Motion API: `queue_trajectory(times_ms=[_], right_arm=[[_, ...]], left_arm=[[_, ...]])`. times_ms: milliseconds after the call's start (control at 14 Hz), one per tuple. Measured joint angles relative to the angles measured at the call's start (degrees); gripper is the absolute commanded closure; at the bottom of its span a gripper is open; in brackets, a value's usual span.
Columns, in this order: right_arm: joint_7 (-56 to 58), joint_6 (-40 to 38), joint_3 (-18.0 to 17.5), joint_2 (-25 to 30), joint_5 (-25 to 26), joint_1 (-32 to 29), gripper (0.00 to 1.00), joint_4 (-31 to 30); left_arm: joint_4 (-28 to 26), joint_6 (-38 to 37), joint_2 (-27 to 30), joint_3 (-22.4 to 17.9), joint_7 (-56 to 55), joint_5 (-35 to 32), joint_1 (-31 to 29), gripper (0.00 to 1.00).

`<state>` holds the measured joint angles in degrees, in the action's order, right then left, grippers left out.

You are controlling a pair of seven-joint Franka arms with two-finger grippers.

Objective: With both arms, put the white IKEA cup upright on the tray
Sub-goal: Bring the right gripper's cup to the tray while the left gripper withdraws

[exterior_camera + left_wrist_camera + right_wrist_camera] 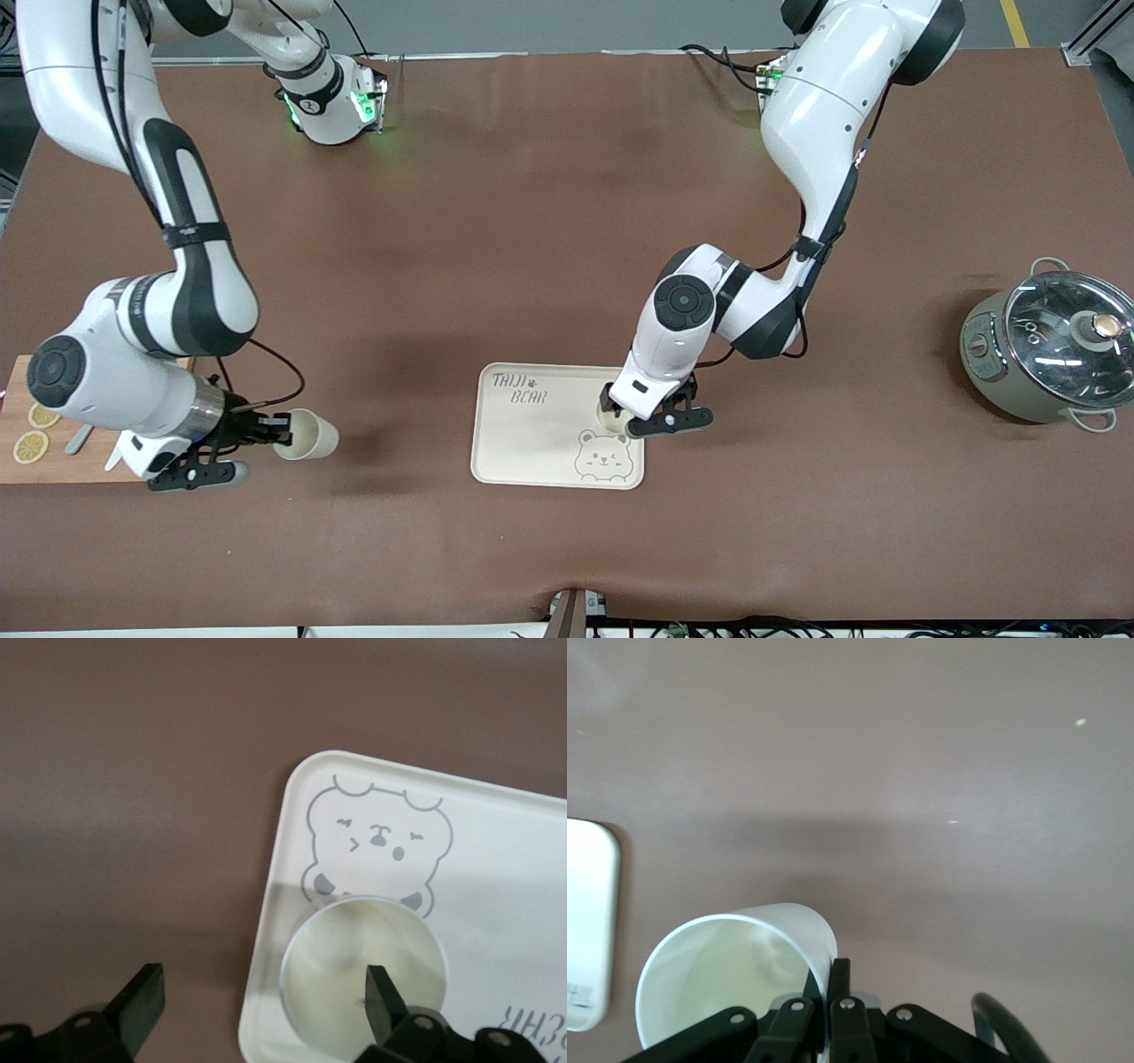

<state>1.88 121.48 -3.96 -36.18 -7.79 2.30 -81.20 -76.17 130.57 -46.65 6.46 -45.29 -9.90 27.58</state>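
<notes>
Left gripper (640,413), released, straddles an upright cup (363,979) at the tray's (532,443) three o'clock, half-hidden; right gripper (266,431) pinches a second cup's (306,434) rim.

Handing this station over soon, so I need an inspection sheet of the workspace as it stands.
Surface: brown table, tray in the middle.
Job's things: one white cup upright on the tray; a second cup tilted.
Clutter: cutting board with lemon slices; lidded pot.
Grippers: left gripper open around the tray's cup; right gripper shut on the second cup's rim.
Cables: black, along both arms.
Surroundings: grey floor.
</notes>
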Motion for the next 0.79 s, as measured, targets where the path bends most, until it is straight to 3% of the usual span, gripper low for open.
queue_trajectory(times_ms=[429, 786], right_arm=[[-16.1, 0.2, -0.1, 0.0, 0.0, 7.2, 1.00, 0.0], [-27.2, 2.8, 0.1, -0.1, 0.1, 13.6, 1.00, 0.0]], left_arm=[[1.1, -17.7, 10.1, 0.1, 7.8, 0.1, -2.5, 0.00], [1.0, -24.5, 15.7, 0.0, 22.2, 0.2, -8.0, 0.00]])
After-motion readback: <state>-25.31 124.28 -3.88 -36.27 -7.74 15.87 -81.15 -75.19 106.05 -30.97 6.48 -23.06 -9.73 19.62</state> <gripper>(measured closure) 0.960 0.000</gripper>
